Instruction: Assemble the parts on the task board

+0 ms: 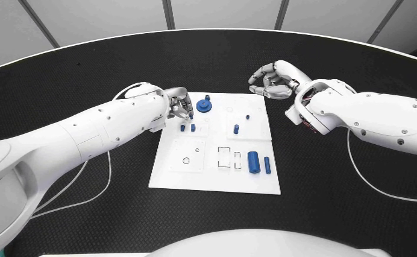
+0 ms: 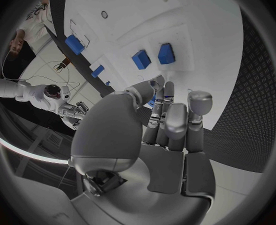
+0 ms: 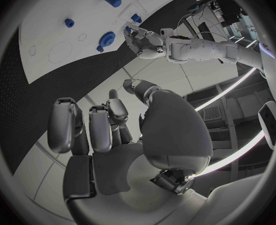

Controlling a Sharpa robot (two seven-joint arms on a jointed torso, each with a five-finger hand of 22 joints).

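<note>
Head view: left hand (image 1: pixel 178 102) beside parts (image 1: pixel 187 128).

Board (image 1: pixel 174 175) is seen white; parts (image 1: pixel 253 161) blue. Table (image 1: pixel 87 76) is seen black with fine mesh texture, pale rim. Hands (image 1: pixel 276 81) silver, arms (image 1: pixel 96 127) white.

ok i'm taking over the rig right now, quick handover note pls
Left hand: over the task board at its far left corner, fingers pointing down beside the small blue parts; whether it holds anything cannot be told.
Right hand: off the board beyond its far right corner, fingers curled, holding nothing.
Parts: round blue part at the far edge, two cylinders lying near the right edge, several small parts mid-board.
Left to do: several board recesses are unfilled.
</note>
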